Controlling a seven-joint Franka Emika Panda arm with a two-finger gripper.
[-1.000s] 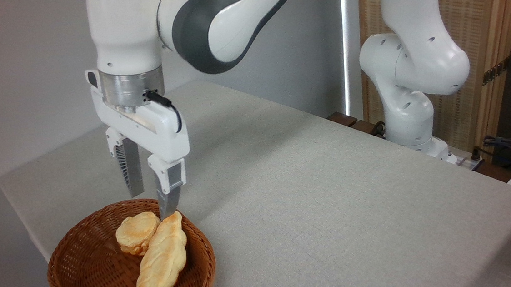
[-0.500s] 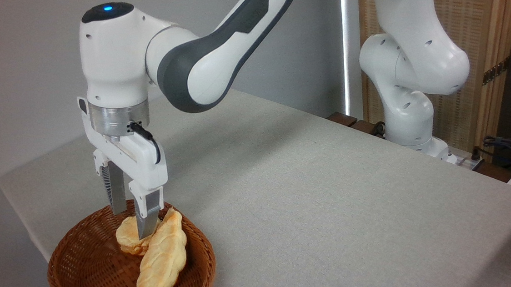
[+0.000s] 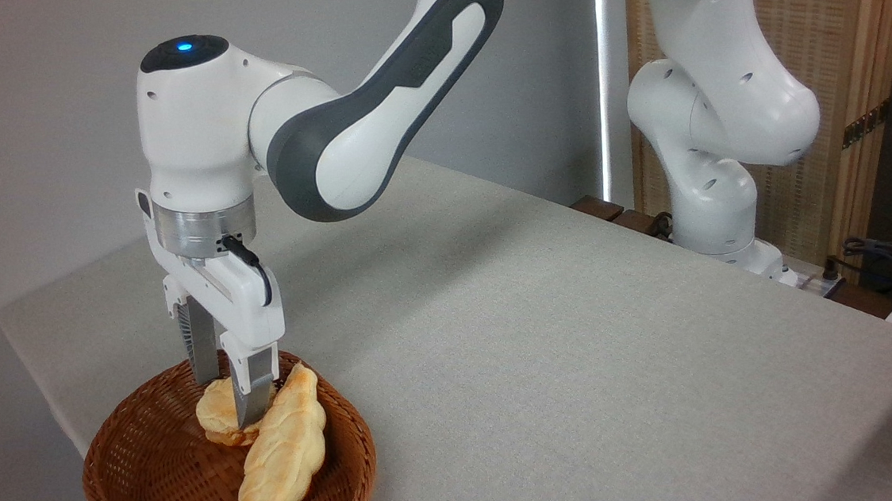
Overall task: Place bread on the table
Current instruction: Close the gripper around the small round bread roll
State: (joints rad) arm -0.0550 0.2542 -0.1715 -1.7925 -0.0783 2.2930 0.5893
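Since one second ago my arm came down and a little to the left, so my gripper was now low inside the basket instead of above its rim. Both fingers stood around the bread, the small round bun: the near finger covered its right part, the other finger was behind it. The bun also sat slightly more to the left than before, so I think my fingers already touched it. If they were fully pressed on it or only beside it, I could not tell from this view; the gap between them was still at its widest.

For the task this meant the grasp was about to be done, but the bread was not yet lifted. It lay in the basket, at the back, leaning on the long braided loaf, which lay across the basket from the far rim toward the near rim. Nothing else was in the basket. The table next to it had much free grey surface for putting the bun down.
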